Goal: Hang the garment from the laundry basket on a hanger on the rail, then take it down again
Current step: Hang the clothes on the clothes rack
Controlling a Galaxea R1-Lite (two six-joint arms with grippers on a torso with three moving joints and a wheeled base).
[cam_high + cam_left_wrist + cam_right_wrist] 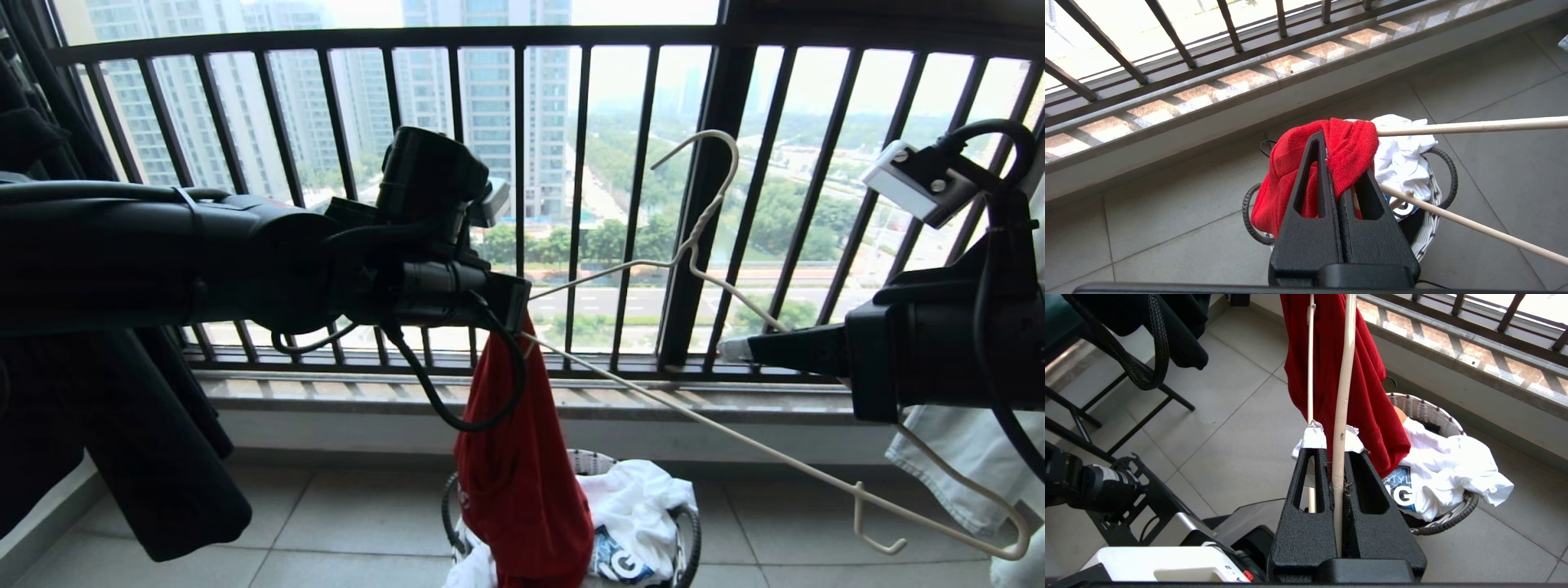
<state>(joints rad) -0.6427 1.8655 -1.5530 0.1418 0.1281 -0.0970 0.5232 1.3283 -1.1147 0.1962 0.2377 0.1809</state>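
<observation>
Garment [522,490] and hanger [702,245] are both off the ground, so the step in hand looks like threading the hanger into the red shirt, ahead of any hanging on the rail, which is out of sight in all 3 views. The left gripper [1336,171] is clamped tight on a fold of the red fabric near its top edge; the cloth hangs straight down toward 6 o'clock, its lower end reaching the laundry basket [690,539] on the tiled floor. White clothing [645,498] also lies in that basket. The right gripper [1338,457] is closed narrow on one thin arm of the hanger, with the hook rising toward 12 o'clock in the head view and the long bottom bar running from the shirt down toward 4 o'clock. 1 end of the hanger already sits at the gathered fabric beside the left fingers. Next, I judge, the shirt's opening must be spread over that end, which calls for a small, coordinated shift of both arms without loosening either grip.
</observation>
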